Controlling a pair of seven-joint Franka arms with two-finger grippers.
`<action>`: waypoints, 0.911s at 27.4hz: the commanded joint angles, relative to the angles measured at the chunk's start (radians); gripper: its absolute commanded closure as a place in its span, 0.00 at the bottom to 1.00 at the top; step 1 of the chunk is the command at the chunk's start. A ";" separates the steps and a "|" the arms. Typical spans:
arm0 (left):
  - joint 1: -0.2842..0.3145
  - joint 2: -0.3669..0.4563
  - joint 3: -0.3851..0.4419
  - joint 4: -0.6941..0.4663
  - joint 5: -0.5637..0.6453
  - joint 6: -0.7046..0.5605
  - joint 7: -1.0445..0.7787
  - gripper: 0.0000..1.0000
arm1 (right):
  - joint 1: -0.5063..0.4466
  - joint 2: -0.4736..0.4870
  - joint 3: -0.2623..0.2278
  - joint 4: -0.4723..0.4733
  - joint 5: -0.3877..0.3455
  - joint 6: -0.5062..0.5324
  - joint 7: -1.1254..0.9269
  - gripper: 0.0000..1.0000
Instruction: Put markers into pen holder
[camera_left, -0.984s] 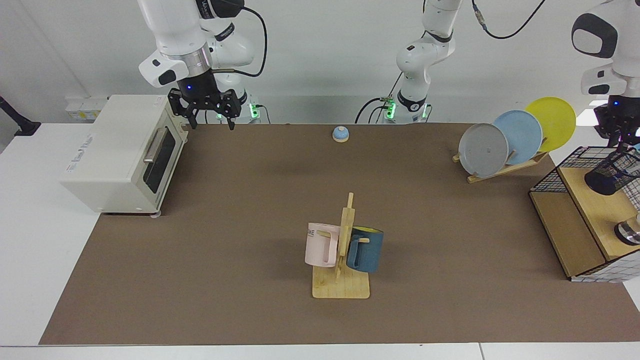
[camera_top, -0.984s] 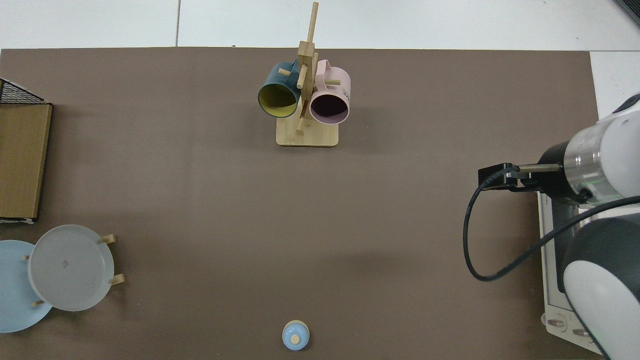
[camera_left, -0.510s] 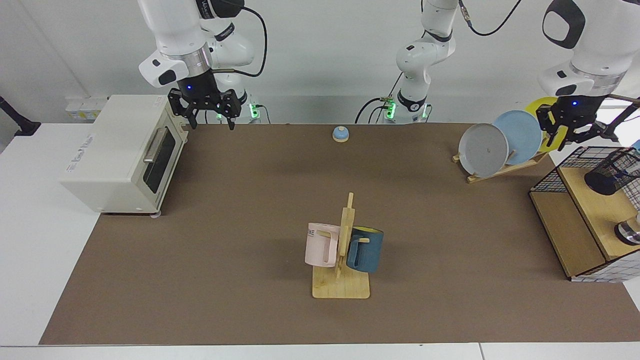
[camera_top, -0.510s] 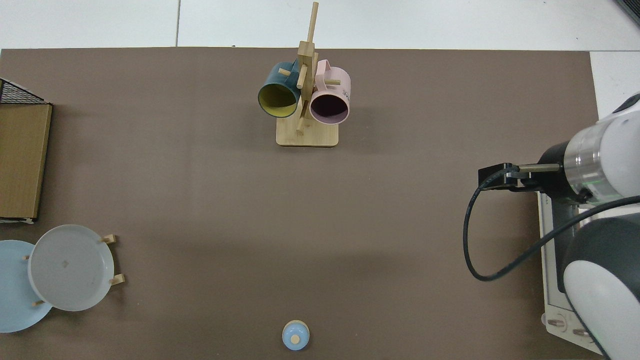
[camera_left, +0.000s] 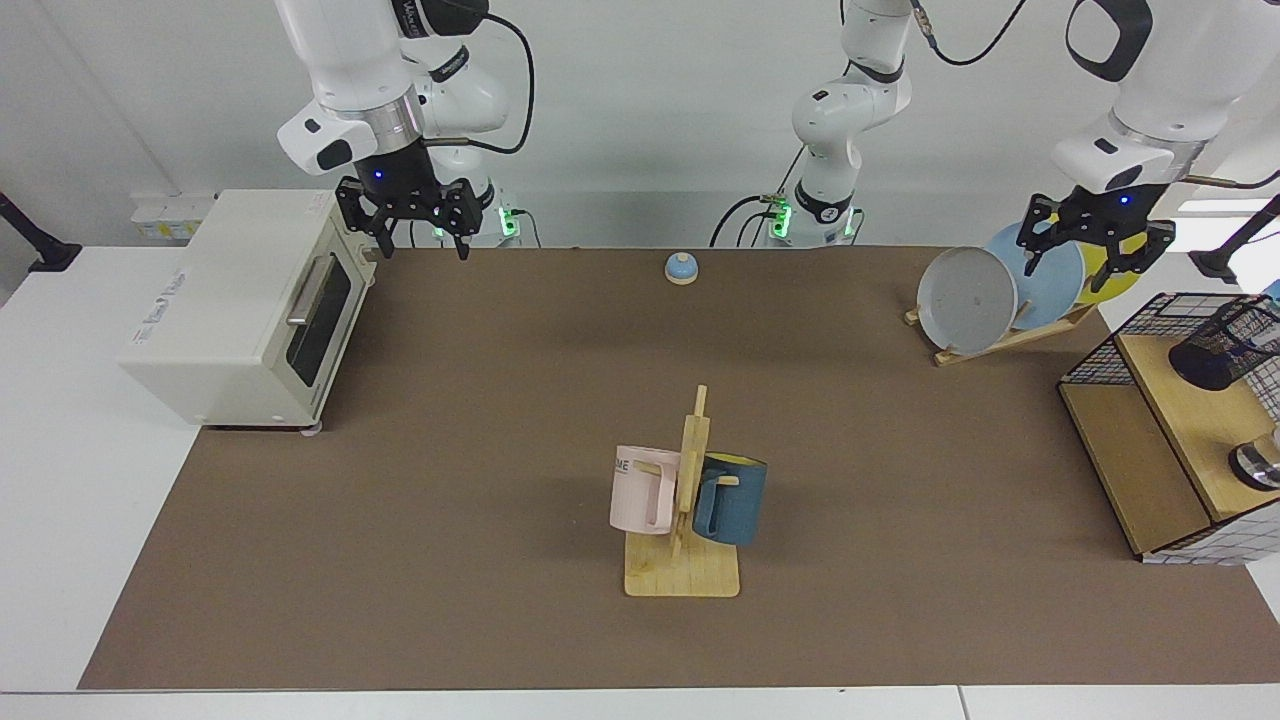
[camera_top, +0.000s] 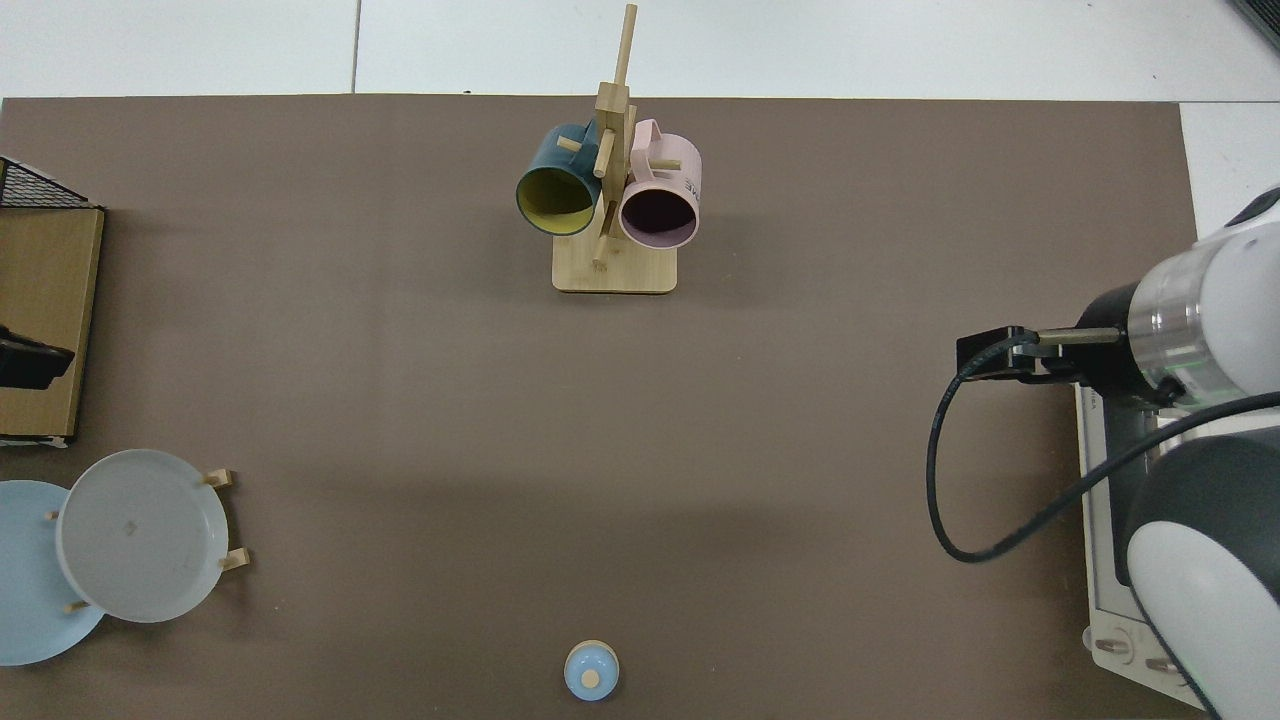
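From my remote seat, taking the mug rack (camera_left: 684, 510) as the middle of the clock on the mat (camera_left: 500, 450) in the facing view, the toaster oven (camera_left: 245, 305) sits at ten o'clock, the bell (camera_left: 681, 267) at twelve near the far edge, the plate rack (camera_left: 1010, 290) at two, and the shelf unit (camera_left: 1165, 440) at three. On that shelf I see the pen holder (camera_left: 1215, 345) standing behind a small round object (camera_left: 1260, 465). The right gripper (camera_left: 412, 222) hangs just beside the oven's far corner, fingers spread, while the left gripper (camera_left: 1096, 240) hangs in front of the plates, also spread and empty
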 joint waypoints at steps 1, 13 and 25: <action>-0.039 -0.004 0.016 0.050 -0.038 -0.062 -0.087 0.06 | -0.016 -0.004 0.010 -0.009 0.017 0.018 0.004 0.00; -0.310 -0.009 0.237 0.066 -0.044 -0.129 -0.197 0.00 | -0.016 -0.004 0.010 -0.009 0.017 0.018 0.004 0.00; -0.487 -0.041 0.421 0.049 -0.042 -0.112 -0.190 0.00 | -0.016 -0.004 0.010 -0.009 0.017 0.018 0.004 0.00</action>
